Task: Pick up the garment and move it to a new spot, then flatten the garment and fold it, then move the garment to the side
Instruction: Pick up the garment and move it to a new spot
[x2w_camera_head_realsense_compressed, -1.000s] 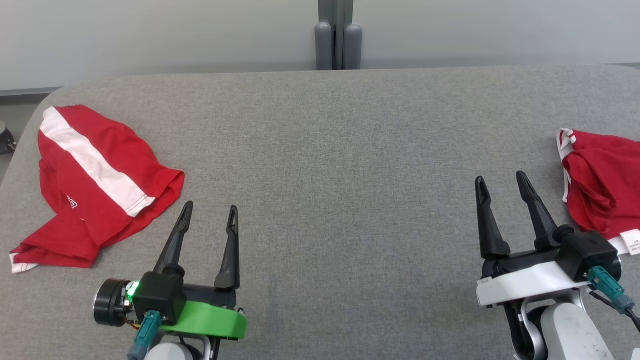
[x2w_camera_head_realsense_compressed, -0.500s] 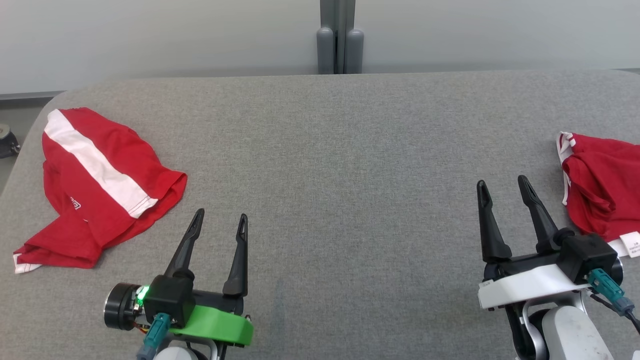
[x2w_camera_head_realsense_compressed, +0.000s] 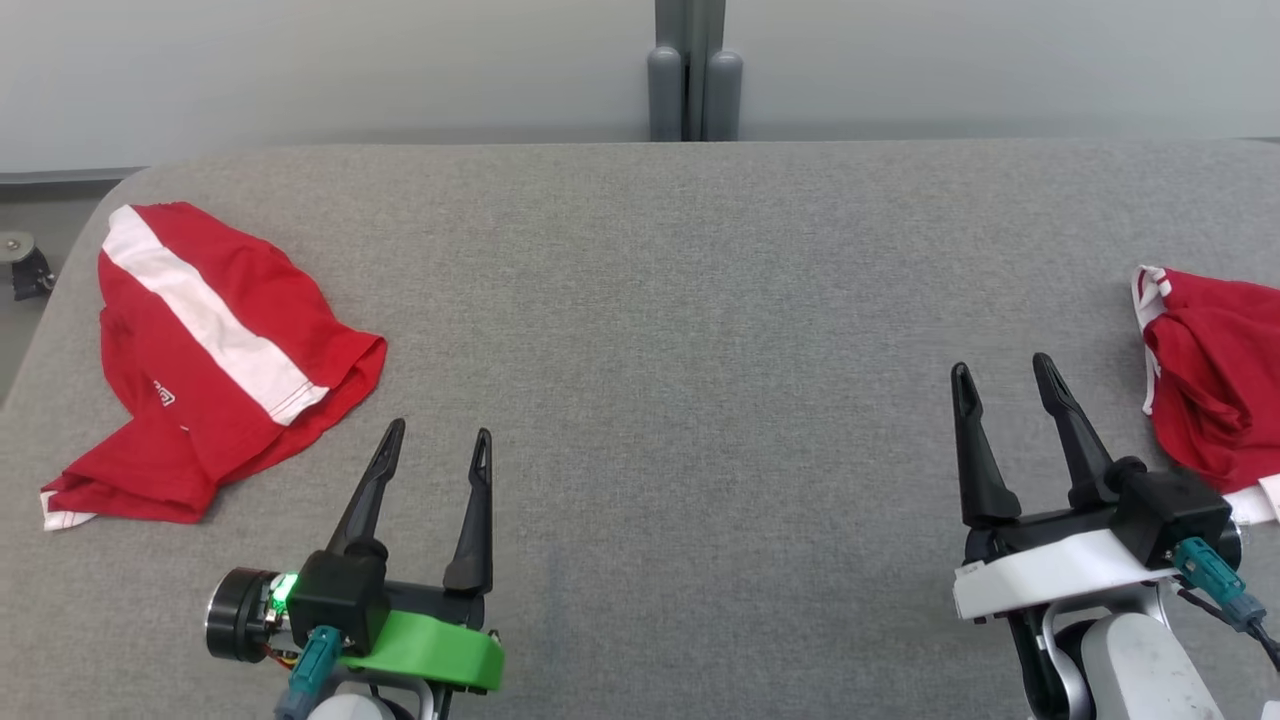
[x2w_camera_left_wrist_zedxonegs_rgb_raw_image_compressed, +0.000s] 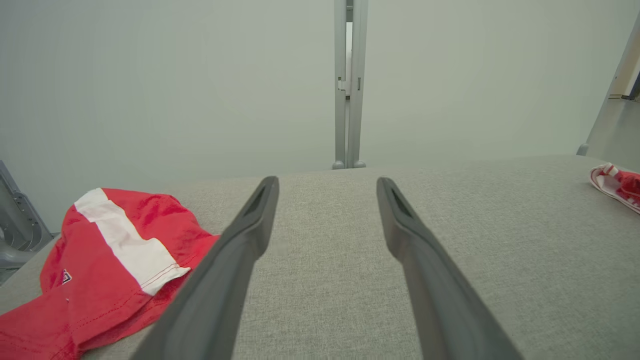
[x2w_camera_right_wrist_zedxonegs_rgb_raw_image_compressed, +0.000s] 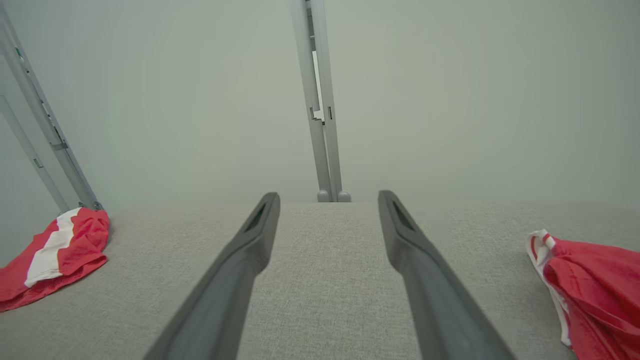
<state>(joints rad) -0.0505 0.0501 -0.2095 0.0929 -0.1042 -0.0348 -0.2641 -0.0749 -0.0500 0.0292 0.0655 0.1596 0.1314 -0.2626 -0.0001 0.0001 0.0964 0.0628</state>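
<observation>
2 red garments lie crumpled on the grey table (x2w_camera_head_realsense_compressed: 680, 300): the striped garment (x2w_camera_head_realsense_compressed: 210, 350) at the left, the right garment (x2w_camera_head_realsense_compressed: 1210, 390) at the right edge, near my right gripper (x2w_camera_head_realsense_compressed: 1002, 367). That gripper and my left gripper (x2w_camera_head_realsense_compressed: 440, 432) stand released, holding nothing. Risk: a shallow pinch catches 1 layer only, so the cloth drags bunched or slips off the edge.

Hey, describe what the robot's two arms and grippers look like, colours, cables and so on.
Both grippers have two long, dark, tapering jaws. The left gripper has a green plate and a lit green light; the right gripper has a white plate above a pale grey forearm. Each carries a teal connector.
</observation>
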